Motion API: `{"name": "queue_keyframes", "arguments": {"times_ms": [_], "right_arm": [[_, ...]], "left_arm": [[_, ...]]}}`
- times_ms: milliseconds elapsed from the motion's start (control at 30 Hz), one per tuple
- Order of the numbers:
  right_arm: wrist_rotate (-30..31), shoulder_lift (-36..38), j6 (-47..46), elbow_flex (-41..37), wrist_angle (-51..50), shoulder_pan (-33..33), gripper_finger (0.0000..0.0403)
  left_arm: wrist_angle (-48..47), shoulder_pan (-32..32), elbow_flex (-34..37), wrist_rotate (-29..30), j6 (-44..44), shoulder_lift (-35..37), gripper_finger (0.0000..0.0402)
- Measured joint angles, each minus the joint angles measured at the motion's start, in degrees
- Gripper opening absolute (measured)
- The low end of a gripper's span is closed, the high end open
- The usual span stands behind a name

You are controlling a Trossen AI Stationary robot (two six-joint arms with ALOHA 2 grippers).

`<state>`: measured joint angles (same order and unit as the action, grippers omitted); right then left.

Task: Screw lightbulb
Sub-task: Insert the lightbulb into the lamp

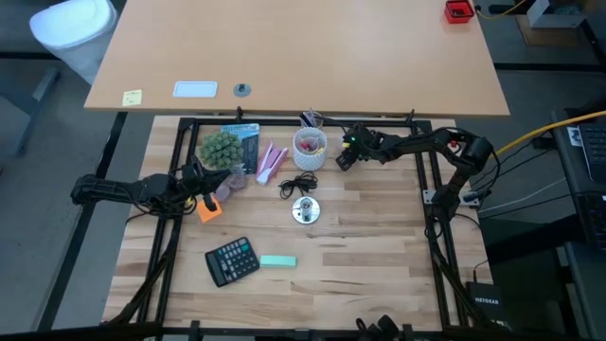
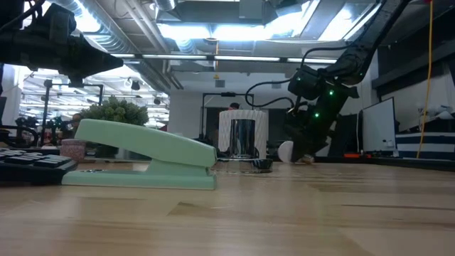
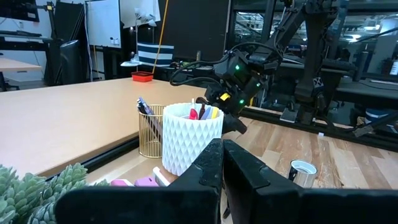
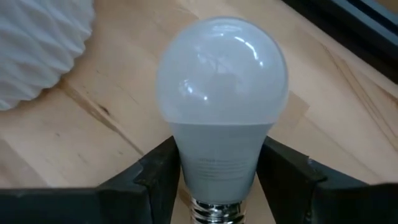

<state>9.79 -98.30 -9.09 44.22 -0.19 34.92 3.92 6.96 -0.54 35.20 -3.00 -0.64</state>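
Right gripper [image 4: 217,186]: down at the tabletop just beside the white ribbed cup [image 1: 310,148], its fingers bracketing the lightbulb's [image 4: 221,106] grey neck, seemingly closing to lift it.
Lightbulb: lying on the wood near the far rail, globe pointing away from the wrist, threaded cap toward the fingers.
Socket base [image 1: 305,210]: shiny disc with black cord, mid-table, well apart from the bulb; likely the destination.
Left gripper [image 1: 194,182]: clenched, empty, waiting beside the plant [image 1: 220,148].
Open room: bare wood between cup and base; the cord lies across that path.
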Motion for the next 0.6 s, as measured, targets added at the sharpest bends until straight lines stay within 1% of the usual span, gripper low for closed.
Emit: {"name": "queue_keyframes", "arguments": {"times_ms": [167,433,600], "right_arm": [[-0.4,1.8,0.28,0.06,0.03,-0.01,0.0202],[-0.43,9.06,0.38,0.12,-1.76,-0.02,0.0202],[-5.28,13.98,-0.06,0.12,-4.05,-0.02,0.0189]], "left_arm": [[-0.01,0.02,0.0,0.0,-0.01,0.0,0.0004],[-0.01,0.02,0.0,0.0,0.02,0.0,0.0004],[0.0,0.01,0.0,0.0,0.01,0.0,0.0004]]}}
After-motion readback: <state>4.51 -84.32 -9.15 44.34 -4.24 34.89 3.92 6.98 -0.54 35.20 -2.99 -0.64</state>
